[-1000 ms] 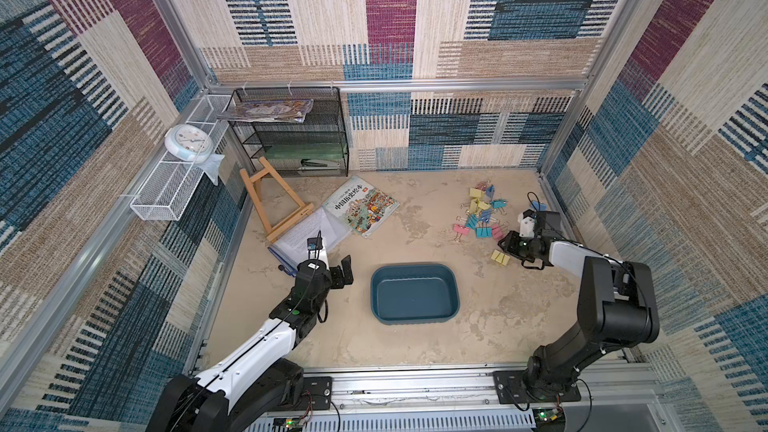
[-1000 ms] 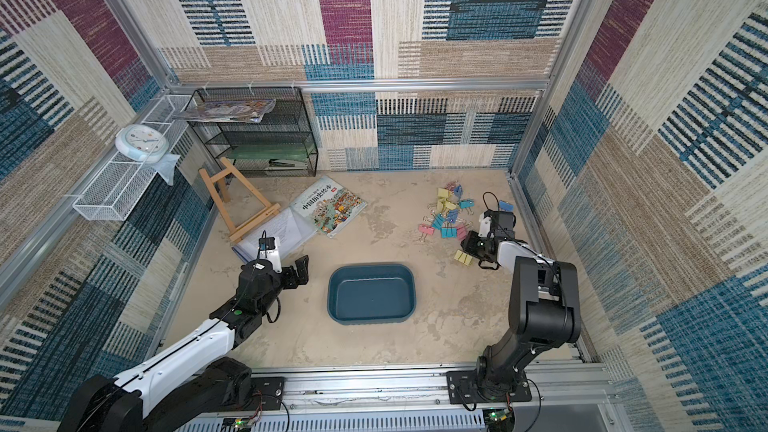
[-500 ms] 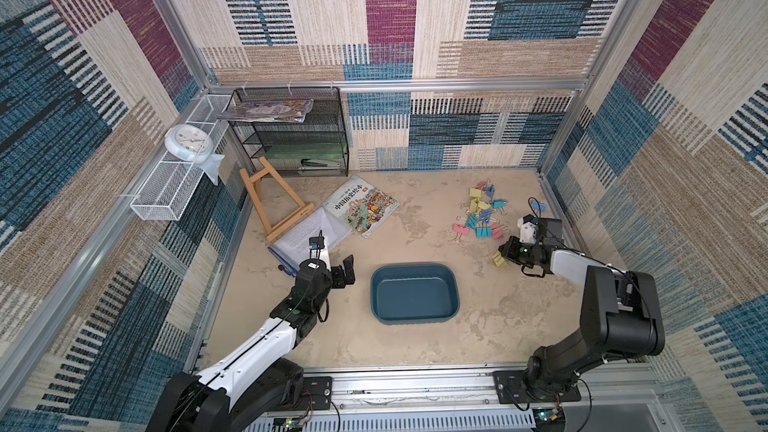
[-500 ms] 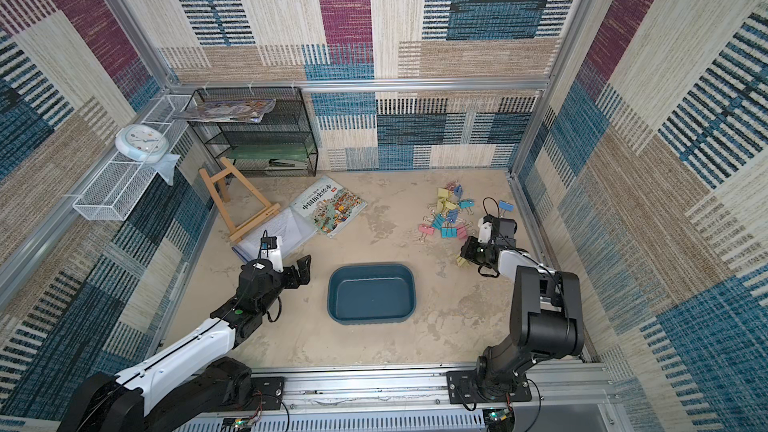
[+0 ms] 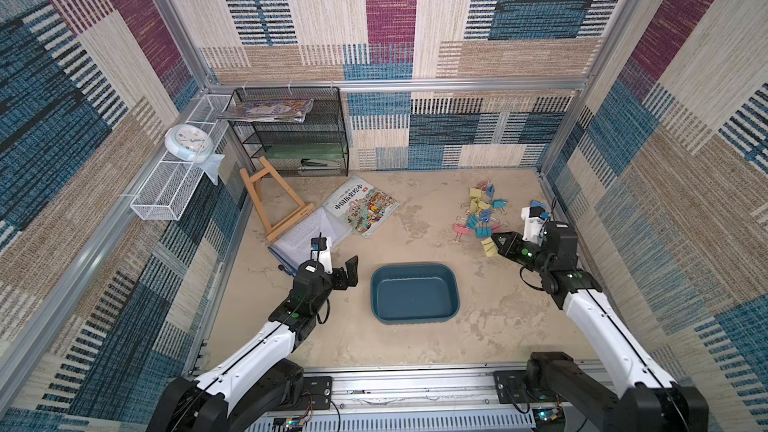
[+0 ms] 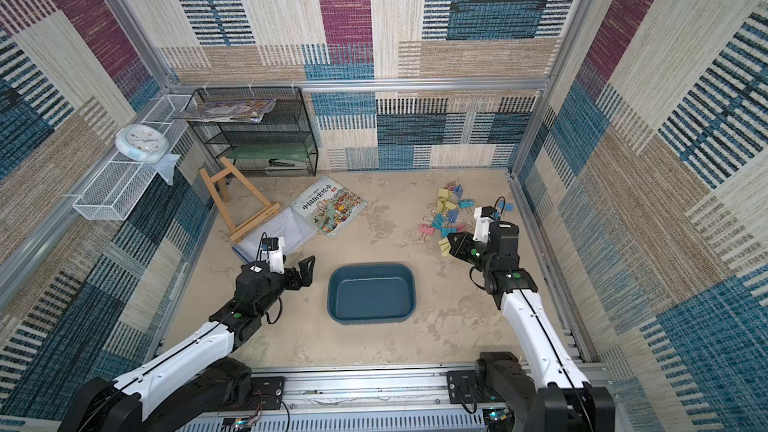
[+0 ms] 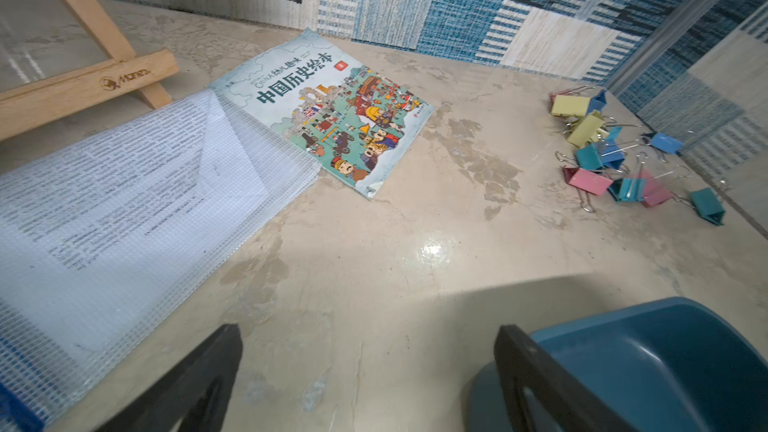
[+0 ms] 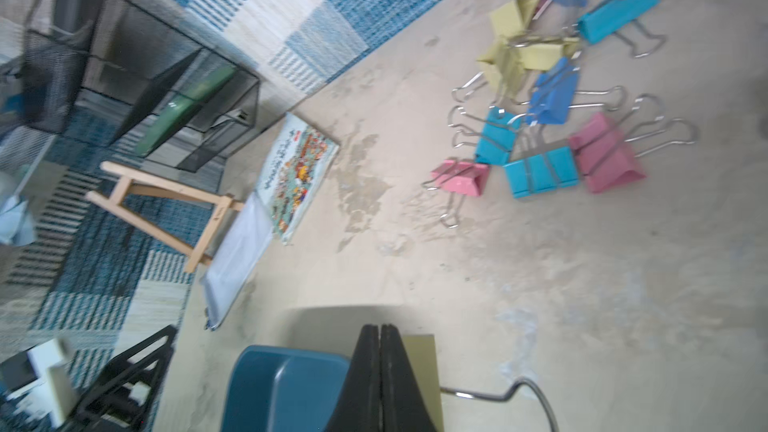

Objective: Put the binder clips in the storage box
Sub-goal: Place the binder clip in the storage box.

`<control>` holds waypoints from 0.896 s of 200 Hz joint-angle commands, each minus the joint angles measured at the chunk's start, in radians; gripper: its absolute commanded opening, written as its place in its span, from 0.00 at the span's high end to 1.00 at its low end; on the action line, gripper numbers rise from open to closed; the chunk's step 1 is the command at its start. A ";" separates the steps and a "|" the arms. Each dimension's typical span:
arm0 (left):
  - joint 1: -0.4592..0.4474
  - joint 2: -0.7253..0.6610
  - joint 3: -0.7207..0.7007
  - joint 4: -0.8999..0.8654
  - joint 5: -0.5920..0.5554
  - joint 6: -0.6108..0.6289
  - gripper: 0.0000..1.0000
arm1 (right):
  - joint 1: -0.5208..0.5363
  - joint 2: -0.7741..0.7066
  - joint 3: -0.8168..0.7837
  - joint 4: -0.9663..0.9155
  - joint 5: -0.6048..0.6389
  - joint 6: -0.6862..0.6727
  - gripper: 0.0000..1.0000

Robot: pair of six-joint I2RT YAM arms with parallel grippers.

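The dark teal storage box (image 5: 415, 299) (image 6: 371, 299) sits mid-floor with nothing in it. Several pastel binder clips (image 5: 482, 211) (image 6: 451, 214) (image 8: 552, 118) lie in a loose pile at the back right. My right gripper (image 5: 494, 243) (image 8: 380, 328) is shut, and a yellow binder clip (image 5: 488, 248) (image 8: 424, 367) hangs at its tip between the pile and the box. One of its wire handles sticks out sideways. My left gripper (image 5: 347, 278) (image 7: 368, 330) is open and holds nothing, just left of the box (image 7: 665, 367).
A picture book (image 5: 360, 206), a mesh document pouch (image 5: 307, 234) and a wooden easel (image 5: 270, 201) lie at the back left. Behind them stands a black mesh rack (image 5: 291, 135). A white wire basket (image 5: 166, 189) with a clock hangs on the left wall.
My right gripper has shut on the yellow clip just in front of the pile and carried it a little left, toward the box. The left arm has stayed put.
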 commanded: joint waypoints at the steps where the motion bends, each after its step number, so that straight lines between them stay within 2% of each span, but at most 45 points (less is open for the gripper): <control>1: 0.001 -0.015 -0.012 0.086 0.079 0.026 0.01 | 0.135 -0.070 -0.027 0.046 0.107 0.197 1.00; 21: 0.001 -0.015 -0.011 0.082 0.092 0.046 0.01 | 0.309 -0.098 -0.083 0.115 0.197 0.329 1.00; 39: 0.001 -0.012 -0.009 0.085 0.135 0.074 0.01 | 0.491 -0.071 -0.142 0.218 0.329 0.442 1.00; 58: 0.001 -0.002 -0.009 0.085 0.180 0.114 0.01 | 0.677 0.024 -0.153 0.297 0.472 0.522 1.00; 80: -0.001 -0.001 -0.011 0.085 0.204 0.139 0.01 | 0.817 0.166 -0.116 0.384 0.611 0.542 1.00; 111: -0.001 -0.011 -0.016 0.079 0.181 0.149 0.01 | 0.919 0.364 -0.011 0.427 0.737 0.531 1.00; 136: -0.001 -0.017 -0.013 0.061 0.137 0.141 0.01 | 0.963 0.504 0.048 0.458 0.818 0.546 1.00; 162: 0.000 -0.020 -0.002 0.007 0.042 0.134 0.01 | 0.973 0.617 0.081 0.497 0.847 0.583 1.00; 179: 0.000 -0.032 -0.013 0.021 0.043 0.135 0.01 | 0.975 0.674 0.098 0.514 0.847 0.598 1.00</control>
